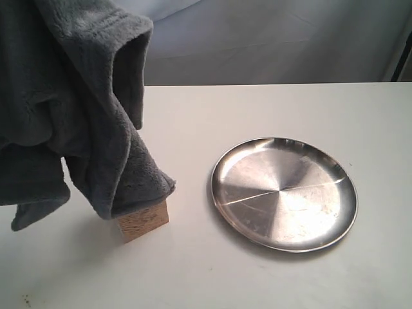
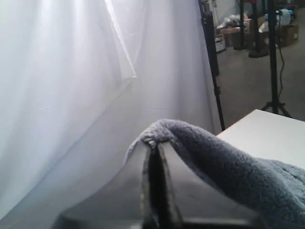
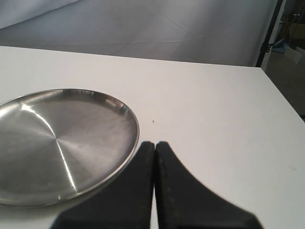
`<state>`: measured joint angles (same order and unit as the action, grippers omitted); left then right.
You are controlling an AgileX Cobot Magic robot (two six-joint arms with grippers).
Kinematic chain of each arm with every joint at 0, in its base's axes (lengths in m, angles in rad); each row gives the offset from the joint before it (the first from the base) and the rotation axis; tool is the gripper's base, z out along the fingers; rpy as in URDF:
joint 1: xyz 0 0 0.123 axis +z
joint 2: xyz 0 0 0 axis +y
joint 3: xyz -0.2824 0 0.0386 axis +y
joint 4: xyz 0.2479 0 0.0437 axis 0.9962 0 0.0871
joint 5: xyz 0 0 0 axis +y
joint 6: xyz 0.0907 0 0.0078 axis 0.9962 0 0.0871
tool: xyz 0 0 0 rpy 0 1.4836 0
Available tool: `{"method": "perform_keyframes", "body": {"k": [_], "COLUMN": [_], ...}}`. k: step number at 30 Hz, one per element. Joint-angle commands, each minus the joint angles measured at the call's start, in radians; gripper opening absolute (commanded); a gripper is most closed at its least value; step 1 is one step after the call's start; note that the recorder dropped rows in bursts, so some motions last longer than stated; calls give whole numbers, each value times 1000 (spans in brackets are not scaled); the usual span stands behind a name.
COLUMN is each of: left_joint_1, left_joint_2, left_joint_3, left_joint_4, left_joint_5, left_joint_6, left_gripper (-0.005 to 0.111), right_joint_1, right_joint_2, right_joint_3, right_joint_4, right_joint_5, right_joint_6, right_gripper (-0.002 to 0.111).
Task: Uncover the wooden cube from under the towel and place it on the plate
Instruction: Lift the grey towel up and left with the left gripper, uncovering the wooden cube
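The wooden cube (image 1: 143,221) sits on the table (image 1: 257,109), left of the plate (image 1: 283,193) and apart from it. Its grain lines run level, and the towel (image 1: 84,116) covers its top. The towel hangs with its length running downward, pinched in the closed left gripper (image 2: 155,143). The right gripper (image 3: 155,144), jaws pressed together and empty, is well above the table, away from the plate.

I am working in what looks to me like a lab or recording studio: a white table (image 3: 214,105) screened by a white curtain (image 2: 71,95), with black tripod stands (image 2: 273,52), cardboard boxes (image 2: 288,33) and a grey floor (image 2: 243,86) beyond.
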<state>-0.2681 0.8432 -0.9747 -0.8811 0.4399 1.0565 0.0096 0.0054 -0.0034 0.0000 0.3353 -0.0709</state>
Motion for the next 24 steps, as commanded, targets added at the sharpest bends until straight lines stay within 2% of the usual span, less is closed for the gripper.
{"method": "perform_keyframes", "body": {"k": [1, 6, 10, 16, 24], "left_joint_1": [-4, -4, -4, -4, -4], "left_joint_2": [-1, 33, 104, 230, 406], "left_joint_3": [-6, -6, -6, -6, -6], "left_joint_4": [-14, 60, 62, 115, 115], "left_joint_5": [-149, -240, -284, -527, -744], "left_joint_6": [-2, -2, -2, -2, -7], "left_gripper": [0, 0, 0, 0, 0], "right_joint_1": [2, 2, 2, 2, 2], "right_joint_2": [-5, -5, -5, -5, -5], "right_joint_3": [3, 3, 3, 3, 3], "right_joint_4": [-8, -8, -8, -8, -8], "right_joint_5": [0, 0, 0, 0, 0], "right_joint_6": [-2, -2, -2, -2, -2], "right_gripper": [0, 0, 0, 0, 0]}}
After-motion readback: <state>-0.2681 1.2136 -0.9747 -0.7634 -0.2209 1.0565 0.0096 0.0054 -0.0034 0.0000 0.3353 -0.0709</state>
